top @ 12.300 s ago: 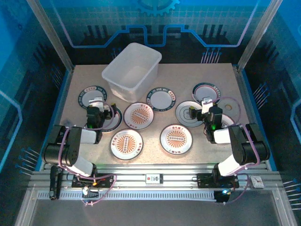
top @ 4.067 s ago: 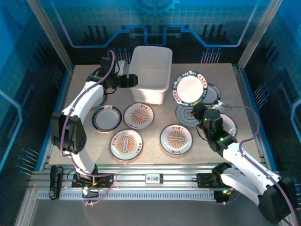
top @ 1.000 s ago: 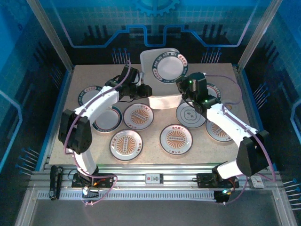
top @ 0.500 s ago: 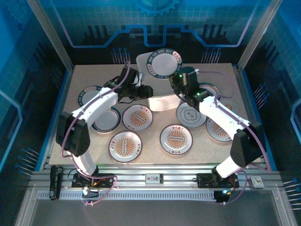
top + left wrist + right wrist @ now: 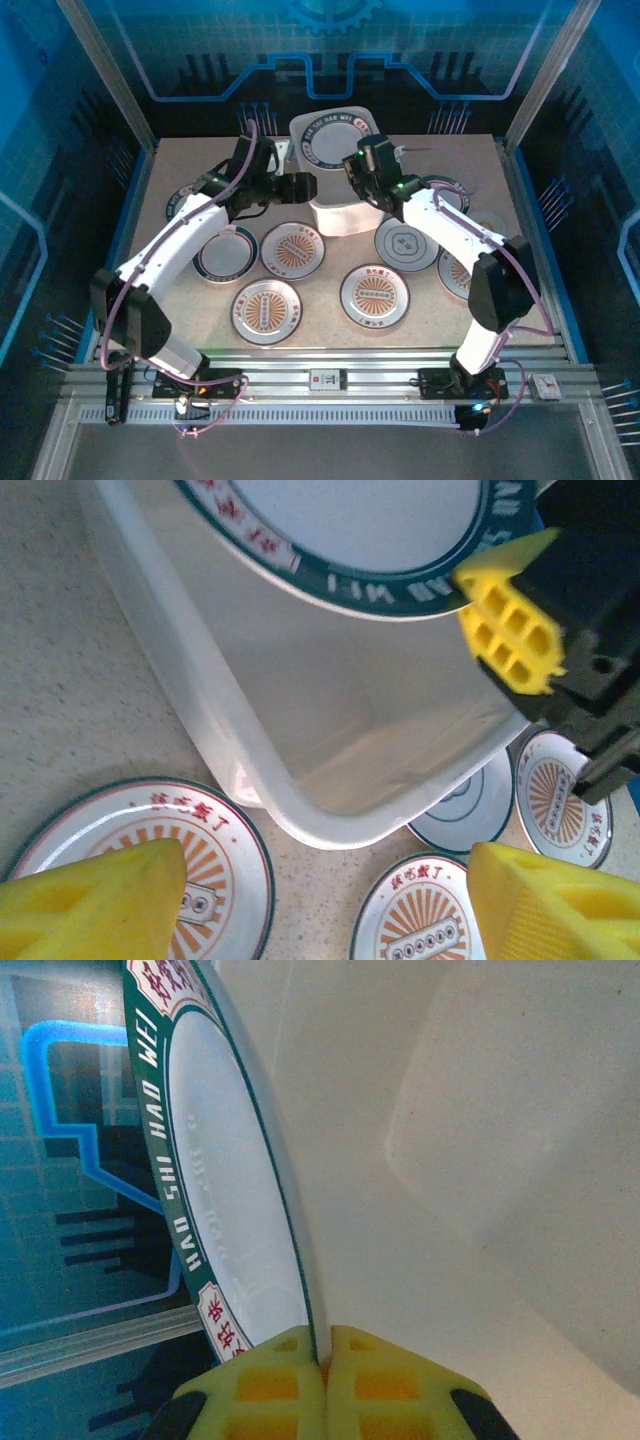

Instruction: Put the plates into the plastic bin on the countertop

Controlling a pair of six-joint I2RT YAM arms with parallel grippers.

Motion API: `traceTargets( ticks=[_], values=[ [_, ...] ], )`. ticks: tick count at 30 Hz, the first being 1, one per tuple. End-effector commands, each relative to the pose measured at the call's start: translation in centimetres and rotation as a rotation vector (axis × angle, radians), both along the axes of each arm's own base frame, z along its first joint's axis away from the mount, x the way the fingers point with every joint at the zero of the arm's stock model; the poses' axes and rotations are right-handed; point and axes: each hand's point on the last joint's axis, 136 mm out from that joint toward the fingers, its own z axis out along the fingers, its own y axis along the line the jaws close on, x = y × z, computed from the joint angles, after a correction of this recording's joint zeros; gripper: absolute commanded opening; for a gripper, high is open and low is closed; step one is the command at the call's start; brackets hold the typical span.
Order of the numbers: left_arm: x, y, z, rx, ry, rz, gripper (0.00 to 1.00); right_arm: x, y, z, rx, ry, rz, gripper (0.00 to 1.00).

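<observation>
Hovering over the plastic bin (image 5: 345, 215) at the far middle of the countertop (image 5: 430, 325), my right gripper (image 5: 322, 1345) pinches a lettered plate (image 5: 330, 142) by its rim; the left gripper (image 5: 300, 187) gapes empty at the bin's left. I'd lower the plate before releasing.

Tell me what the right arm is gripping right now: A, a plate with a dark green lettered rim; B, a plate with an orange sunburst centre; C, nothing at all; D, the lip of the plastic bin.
A: the right jaws stand pinched on the edge of the green-rimmed lettered plate, which is held tilted over the plastic bin.
</observation>
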Motion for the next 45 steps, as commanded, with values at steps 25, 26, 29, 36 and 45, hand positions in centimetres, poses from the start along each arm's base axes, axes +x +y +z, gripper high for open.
traceTargets(
  ticks=[25,26,29,36,45],
  values=[
    [-1.9,10.1,-2.9,0.028,0.033,0.169,0.81,2.2,0.5,-2.5,0.024,0.061,-0.138,0.00],
    [-1.9,10.0,-2.9,0.024,0.036,0.166,0.81,2.2,0.3,-2.4,0.020,0.063,-0.147,0.00],
    [-1.8,9.8,-3.3,0.017,0.048,0.160,0.81,2.6,-0.1,-2.1,0.013,0.062,-0.155,0.00],
    [-1.9,9.9,-3.9,0.026,0.058,0.161,0.82,4.1,0.4,-2.7,0.018,0.079,-0.164,0.00],
    [-1.7,10.1,-4.4,0.037,0.072,0.159,0.82,5.5,0.8,-5.4,-0.002,0.126,-0.197,0.00]
  ],
)
